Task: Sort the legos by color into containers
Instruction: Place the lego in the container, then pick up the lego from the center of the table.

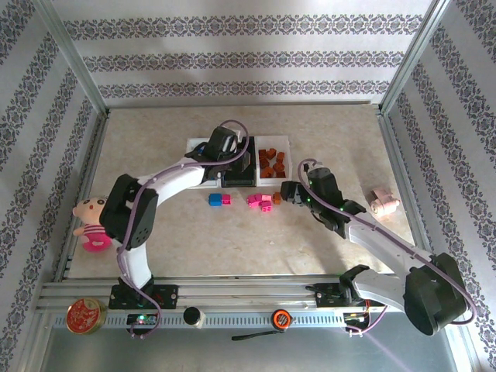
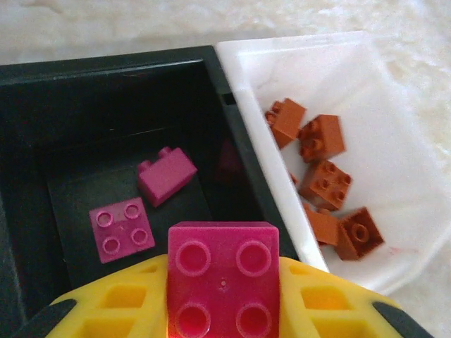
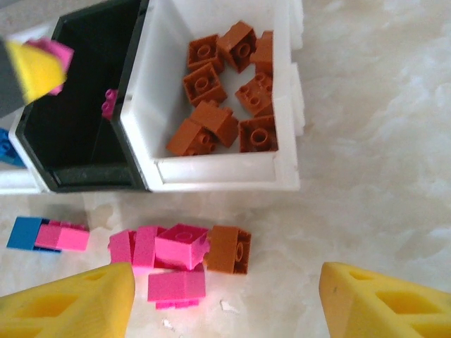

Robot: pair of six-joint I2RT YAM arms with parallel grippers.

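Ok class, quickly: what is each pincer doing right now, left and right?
Left pincer: closed on a pink lego, over the black tray.
Right pincer: open, empty, above the loose legos.

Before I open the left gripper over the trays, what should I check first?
1. Left gripper grips the hot-pink square plastic brick squarely: ok.
2. Brick sits above the black rectangular plastic tray, not the white plastic tray beside it: ok, though near their shared wall.
3. Colour match, two pink bricks already lie in the black tray: ok.
4. Drop height: cannot tell.
5. Right gripper open over the loose bricks on the table, clear of the drop: ok.
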